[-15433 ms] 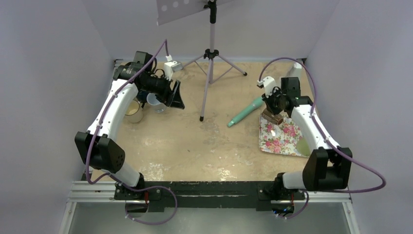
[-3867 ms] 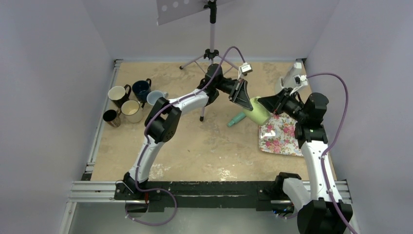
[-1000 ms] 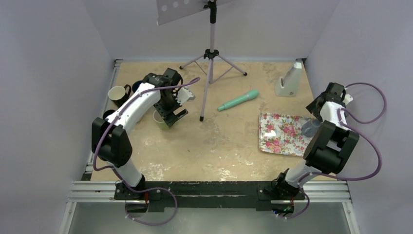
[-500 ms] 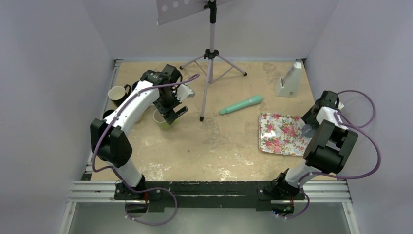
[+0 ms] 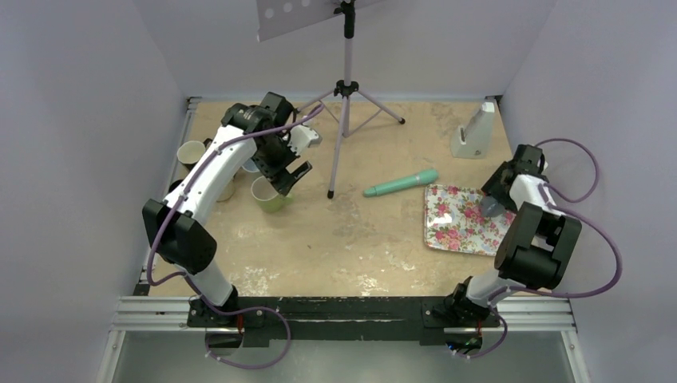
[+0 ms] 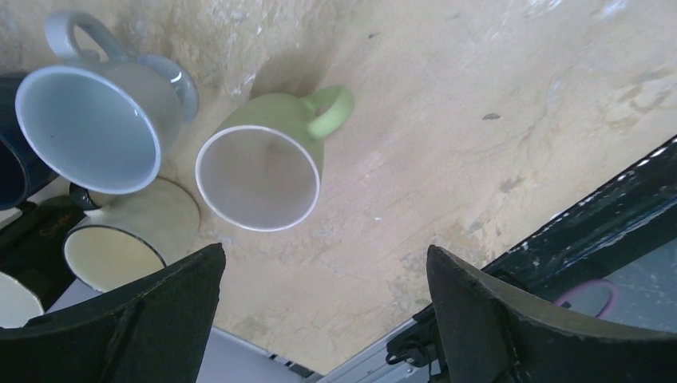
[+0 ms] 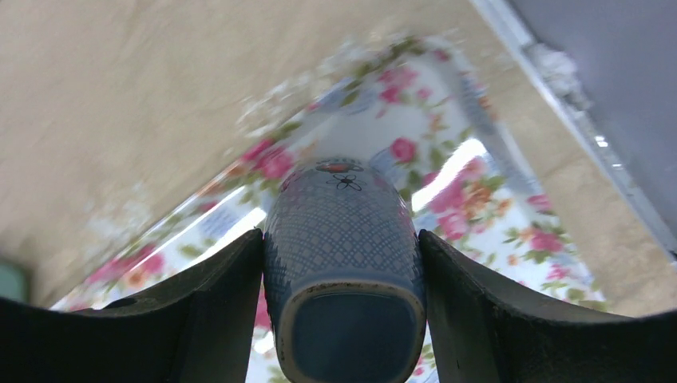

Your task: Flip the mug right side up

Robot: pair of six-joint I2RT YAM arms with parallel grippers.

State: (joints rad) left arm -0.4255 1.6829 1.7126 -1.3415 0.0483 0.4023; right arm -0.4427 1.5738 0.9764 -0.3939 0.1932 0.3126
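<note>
A blue mug (image 7: 343, 239) with a diamond pattern sits between the fingers of my right gripper (image 7: 341, 233), which is shut on its sides. Its dark base faces the wrist camera and its mouth is hidden. It is over the right part of the floral tray (image 7: 447, 159). From above, the mug (image 5: 490, 206) shows as a grey-blue shape under the right gripper (image 5: 493, 199) at the tray's (image 5: 455, 219) right side. My left gripper (image 5: 289, 171) hangs open above a green mug (image 5: 270, 195) that stands mouth up, with nothing between its fingers.
Beside the green mug (image 6: 263, 171) stand a light blue mug (image 6: 88, 128), a cream one (image 6: 120, 247) and a dark blue one (image 6: 12, 159). A teal stick (image 5: 401, 183) lies left of the tray. A tripod (image 5: 346, 88) stands at the back, a white block (image 5: 473, 132) at back right.
The right gripper has come down over the tray and shut on the blue mug. The left gripper has lifted off the green mug. The teal stick has shifted toward the tray.
</note>
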